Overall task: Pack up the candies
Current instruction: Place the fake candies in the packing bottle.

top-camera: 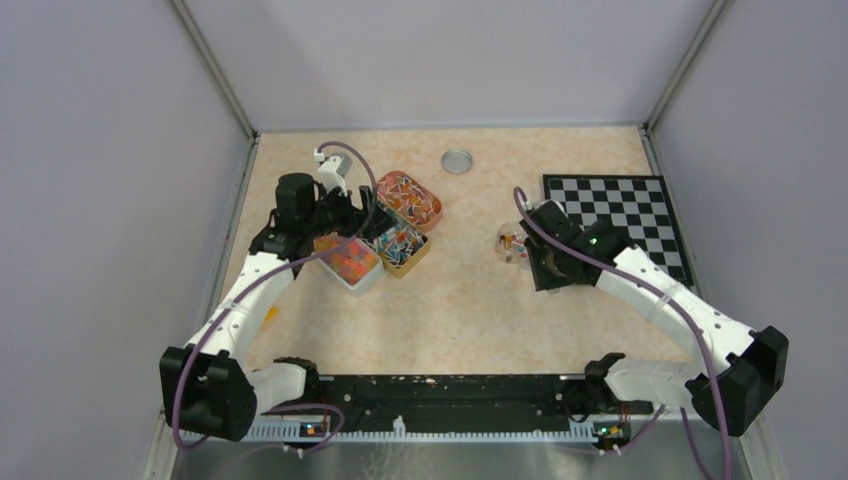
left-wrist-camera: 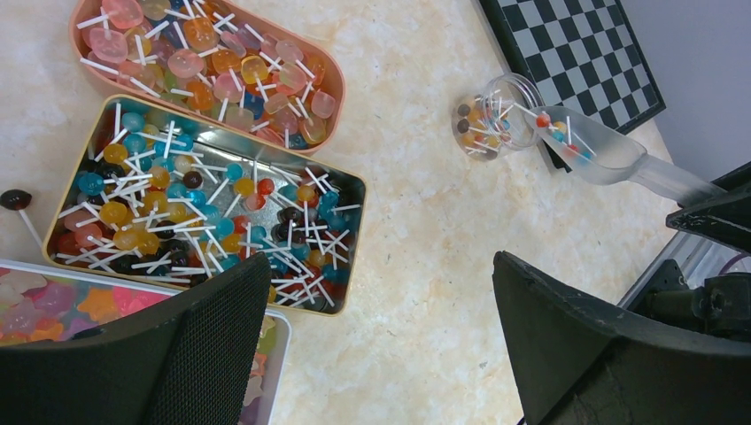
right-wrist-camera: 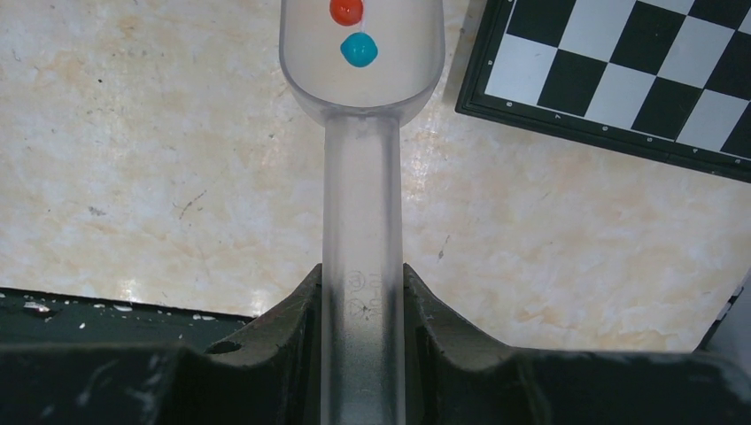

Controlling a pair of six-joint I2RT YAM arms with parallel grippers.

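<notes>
Candies fill three trays at the left: pink, orange and red sweets [top-camera: 347,258] in a white tray, and lollipops [left-wrist-camera: 177,212] in a gold tray and an orange tray [left-wrist-camera: 332,97]. A small clear jar [left-wrist-camera: 491,115] holds some lollipops. My right gripper [right-wrist-camera: 363,283] is shut on the handle of a clear plastic scoop [left-wrist-camera: 593,150]. The scoop's front edge is at the jar's mouth, with a red and a teal lollipop [right-wrist-camera: 359,50] in its bowl. My left gripper [left-wrist-camera: 381,301] hangs open over the gold tray, holding nothing.
The chessboard [top-camera: 620,215] lies at the right, close behind the jar and scoop. A round metal lid [top-camera: 457,161] rests near the back wall. One loose dark lollipop [left-wrist-camera: 16,200] lies on the table left of the gold tray. Walls enclose the table.
</notes>
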